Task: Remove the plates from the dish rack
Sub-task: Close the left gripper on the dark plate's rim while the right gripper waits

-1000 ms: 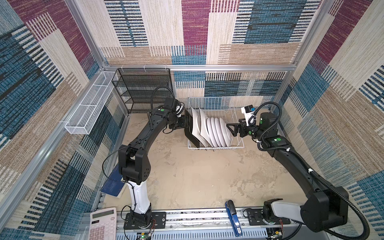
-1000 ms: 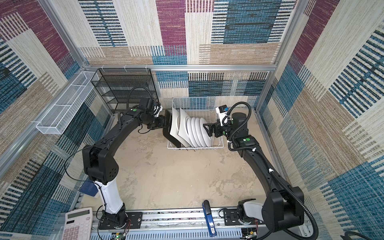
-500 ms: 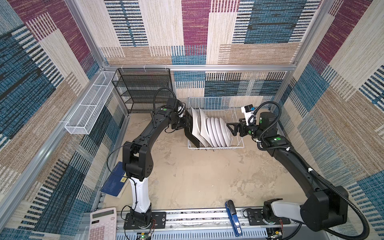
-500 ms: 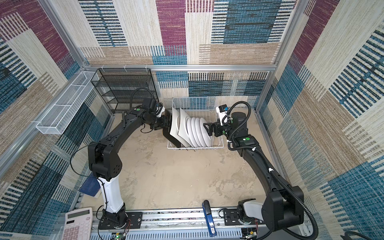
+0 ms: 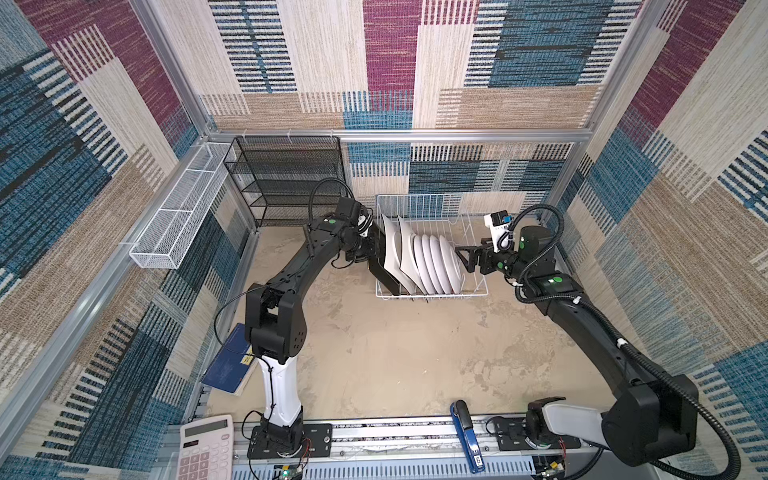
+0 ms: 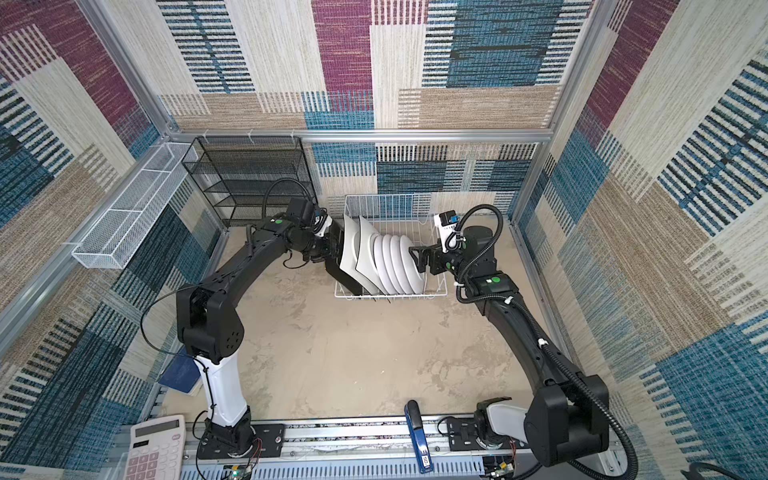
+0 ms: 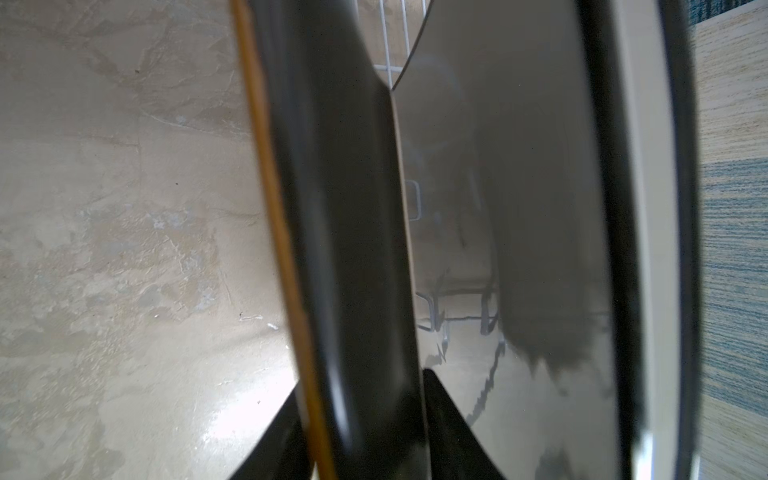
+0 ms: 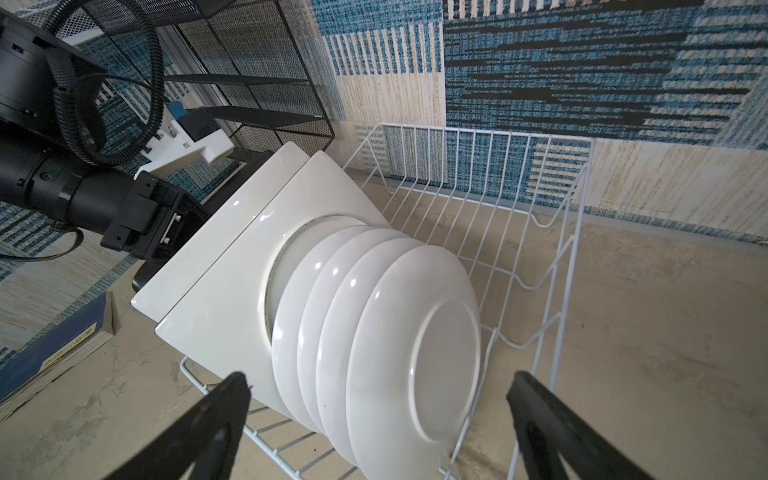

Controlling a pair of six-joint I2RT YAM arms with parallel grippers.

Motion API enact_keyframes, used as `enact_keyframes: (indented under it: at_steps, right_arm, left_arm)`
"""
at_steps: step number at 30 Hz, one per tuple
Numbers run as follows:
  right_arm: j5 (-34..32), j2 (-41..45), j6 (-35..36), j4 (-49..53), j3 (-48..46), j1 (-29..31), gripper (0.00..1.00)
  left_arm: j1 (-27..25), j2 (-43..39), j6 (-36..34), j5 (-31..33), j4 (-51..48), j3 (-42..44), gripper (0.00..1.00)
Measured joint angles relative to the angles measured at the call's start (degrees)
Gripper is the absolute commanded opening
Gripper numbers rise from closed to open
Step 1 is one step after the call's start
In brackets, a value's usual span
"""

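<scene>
Rack: The dish rack (image 5: 419,205) is sitting at the back edge of the surface (image 5: 415,365), a little right of the middle, next to the black shelf (image 5: 286,178) in the back left corner.

Plates: All of them are standing on edge in one row, with the rack's wires keeping them upright. The square plates (image 5: 390,249) are filling the rack's left end. The round plates (image 5: 440,262) are filling the stretch toward its right end, plain backs turned to my right side. No plate is lying on the surface, so I judge the unloading is only starting.

Left gripper: My left gripper (image 7: 361,382) is straddling the rim of the outermost square plate (image 7: 353,249), one finger along each face. I judge the rim is the one part its neighbour is leaving free. The fingers are lying close against it, but I cannot tell whether they are pinching it.

Right gripper: I am holding my right gripper (image 8: 378,378) wide and empty just beside the last round plate (image 8: 415,345), at the rack's right end. I judge it is waiting there for its turn.

Next: I am expecting to lift the square plate straight up out of its slot, so it clears the plate beside it.

Risk: The plates are glossy, so a shallow hold on the rim could slip, or the lift could drag the neighbouring plate.
</scene>
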State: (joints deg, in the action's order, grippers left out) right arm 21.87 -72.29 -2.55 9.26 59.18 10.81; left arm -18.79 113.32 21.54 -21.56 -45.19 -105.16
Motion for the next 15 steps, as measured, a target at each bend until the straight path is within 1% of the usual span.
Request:
enact_keyframes:
  at_steps: [8,11,15]
  right_arm:
    - [0.02,0.0,-0.2,-0.42,-0.44,0.0,0.99]
    - [0.02,0.07,-0.2,-0.42,-0.44,0.0,0.99]
    - [0.0,0.52,-0.2,-0.46,-0.55,0.0,0.99]
  left_arm:
    - [0.02,-0.87,1.01,0.04,0.39,1.01,0.39]
    - [0.02,-1.05,1.22,0.04,0.44,1.14,0.36]
    - [0.02,-1.16,1.46,0.02,0.79,1.18,0.35]
